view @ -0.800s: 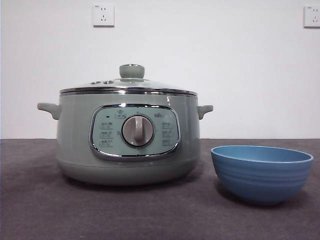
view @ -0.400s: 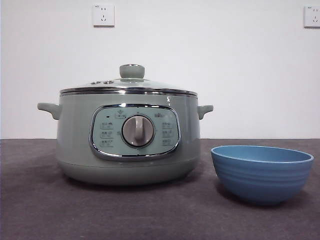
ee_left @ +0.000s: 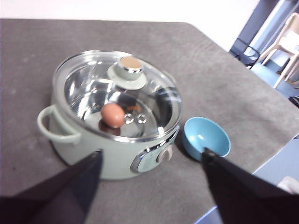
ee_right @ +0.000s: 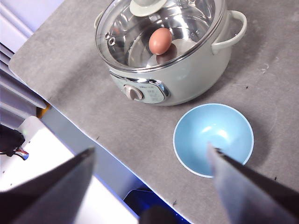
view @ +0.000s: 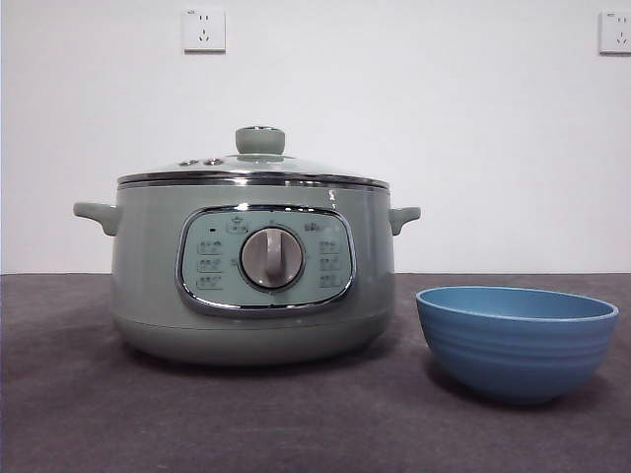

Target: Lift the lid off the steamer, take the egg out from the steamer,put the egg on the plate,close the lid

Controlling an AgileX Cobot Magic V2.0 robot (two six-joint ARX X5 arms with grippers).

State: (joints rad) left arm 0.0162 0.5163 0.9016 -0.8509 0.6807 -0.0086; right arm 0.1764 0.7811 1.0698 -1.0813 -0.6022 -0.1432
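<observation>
Nothing has moved over the last second: the lid (view: 253,169) still sits on the steamer (view: 251,281), egg (ee_left: 113,115) inside, plate (view: 516,340) to its right; both grippers (ee_left: 149,170) (ee_right: 149,163) hover spread above, task unstarted

A steamer (view: 252,276) stands on a table (view: 79,414), left of centre in the front view, with a wall (view: 444,128) behind it. Its lid (view: 252,169) sits closed on top, the knob (view: 260,140) at the lid's middle and two small vents (view: 200,162) left of the knob. A dial (view: 271,258) sits in the middle of the button panel (view: 212,261) on the steamer's front, and one handle (view: 97,215) sticks out on each side. An egg (ee_right: 160,41) lies inside the steamer, under the lid. A plate (view: 516,340) rests on the table to the right of the steamer, slightly nearer the front camera, close by but not touching. Two wall sockets (view: 203,30) sit high on the wall, one above the steamer, one at the far right.
</observation>
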